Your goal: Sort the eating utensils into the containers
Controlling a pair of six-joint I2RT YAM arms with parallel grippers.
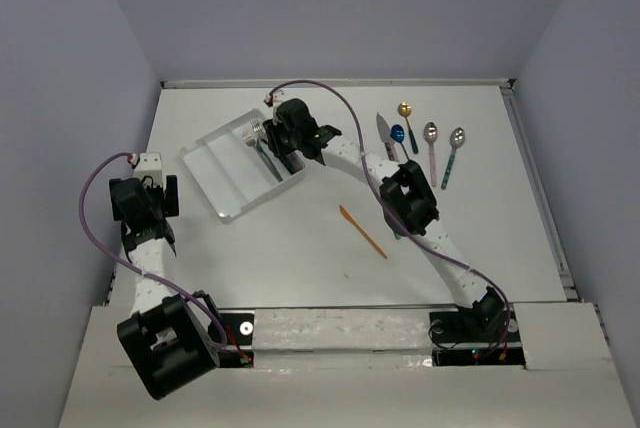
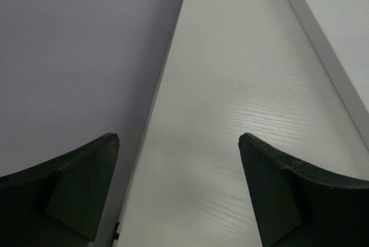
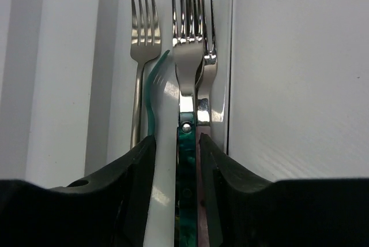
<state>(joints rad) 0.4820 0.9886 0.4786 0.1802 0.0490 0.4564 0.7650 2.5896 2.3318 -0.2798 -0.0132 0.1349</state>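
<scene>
The right wrist and top views show silver-headed forks (image 3: 144, 39) lying in the clear tray's (image 1: 215, 173) outer compartment. The right gripper (image 3: 177, 137) stands slightly parted around one teal handle; the left gripper (image 2: 179, 137) gapes wide, empty.

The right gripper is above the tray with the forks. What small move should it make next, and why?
Probably open the right gripper a little more, then close it again. Its jaws stand a little apart around the teal-handled fork, which seems to lie in the tray beside the other forks, while spoons and an orange utensil wait on the table.
</scene>
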